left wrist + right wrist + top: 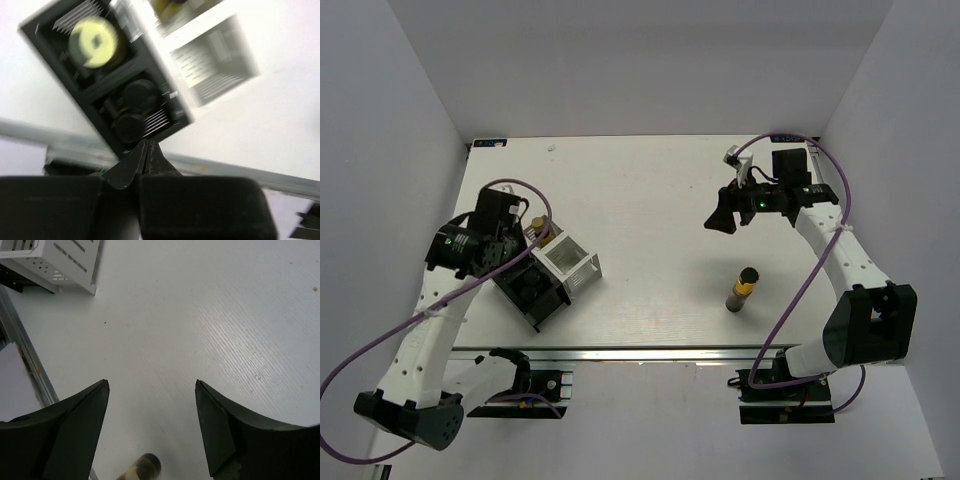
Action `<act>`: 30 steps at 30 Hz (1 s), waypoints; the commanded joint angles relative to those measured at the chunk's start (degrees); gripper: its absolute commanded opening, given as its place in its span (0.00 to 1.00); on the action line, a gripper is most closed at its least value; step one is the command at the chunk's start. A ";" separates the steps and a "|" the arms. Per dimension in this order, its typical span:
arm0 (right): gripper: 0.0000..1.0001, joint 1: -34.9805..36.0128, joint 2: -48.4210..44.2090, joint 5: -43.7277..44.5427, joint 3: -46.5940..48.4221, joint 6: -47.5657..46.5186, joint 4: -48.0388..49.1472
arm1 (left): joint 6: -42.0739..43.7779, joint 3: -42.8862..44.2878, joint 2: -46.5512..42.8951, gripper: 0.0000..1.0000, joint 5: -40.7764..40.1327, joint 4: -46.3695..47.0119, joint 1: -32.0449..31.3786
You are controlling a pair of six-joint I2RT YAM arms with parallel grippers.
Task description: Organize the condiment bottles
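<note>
Hovering by the rack (588, 268), the left end effector (145, 150) is clenched on nothing, its tips near two black-capped bottles (137, 95) that share one compartment, with a cream-topped bottle (93, 41) in the next. The right end effector (152, 385) hangs released above the desk (650, 200), a yellow-labelled bottle (744, 288) standing alone nearby.

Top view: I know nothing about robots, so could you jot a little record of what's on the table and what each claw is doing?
Rack: black-and-white rack, left side of table
Inside rack: two black-capped bottles in one compartment, pale-topped bottle in the next
Loose: yellow-labelled bottle, looks upright, right side
Left gripper: shut, holding nothing, by the rack
Right gripper: open, holding nothing, apart from the loose bottle
</note>
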 commanded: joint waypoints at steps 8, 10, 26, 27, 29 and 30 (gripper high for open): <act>0.80 3.37 -5.49 11.88 5.38 -15.91 -23.30 | -0.27 1.02 -8.31 0.71 19.17 22.40 0.10; 0.81 3.99 -7.43 14.70 3.80 -16.44 -25.32 | -0.45 0.14 -8.39 0.75 20.06 25.03 0.18; 0.89 4.69 -17.64 20.06 -7.37 -19.95 -30.96 | 1.66 -3.20 -7.69 0.78 22.53 29.09 0.18; 0.89 4.70 -17.72 20.58 -7.81 -19.95 -30.69 | 1.66 -3.29 -8.04 0.79 22.53 29.17 0.18; 0.85 4.96 -17.72 21.46 -8.69 -20.04 -30.69 | 1.57 -3.55 -8.39 0.78 22.44 29.18 0.10; 0.84 5.05 -17.72 21.82 -8.87 -20.13 -30.69 | 1.57 -3.56 -8.48 0.79 22.44 29.00 0.10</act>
